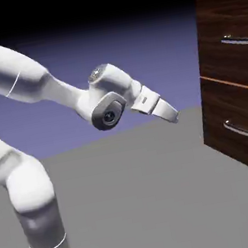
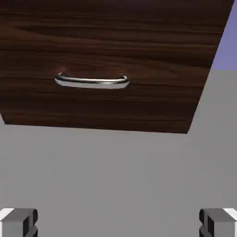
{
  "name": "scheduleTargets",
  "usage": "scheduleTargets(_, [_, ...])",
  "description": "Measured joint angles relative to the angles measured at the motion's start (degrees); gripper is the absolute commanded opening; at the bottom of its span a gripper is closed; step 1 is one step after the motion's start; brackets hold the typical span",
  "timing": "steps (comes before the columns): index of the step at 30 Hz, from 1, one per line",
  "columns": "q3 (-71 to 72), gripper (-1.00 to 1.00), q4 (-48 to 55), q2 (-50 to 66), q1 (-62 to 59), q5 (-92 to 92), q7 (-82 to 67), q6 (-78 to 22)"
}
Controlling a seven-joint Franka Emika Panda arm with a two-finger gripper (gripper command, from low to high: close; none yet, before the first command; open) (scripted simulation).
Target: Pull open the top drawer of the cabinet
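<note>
At the bottom edge of the hand view the gripper (image 2: pixel 118 224) stands wide and empty, its fingertips (image 2: pixel 18 222) far apart. Ahead, in that frame's upper half, sits a silver handle (image 2: pixel 91 81) low on the wood, probably the lower drawer's. The risk is closing on that bar by mistake. In the exterior view the top drawer (image 1: pixel 228 33) sits shut at upper right of the cabinet (image 1: pixel 228 113); its contents are hidden.
</note>
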Motion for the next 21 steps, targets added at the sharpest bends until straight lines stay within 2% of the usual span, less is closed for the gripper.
scheduleTargets(21, [23.6, 0.00, 26.3, -21.5, -43.6, 52.3, -47.6, -10.4])
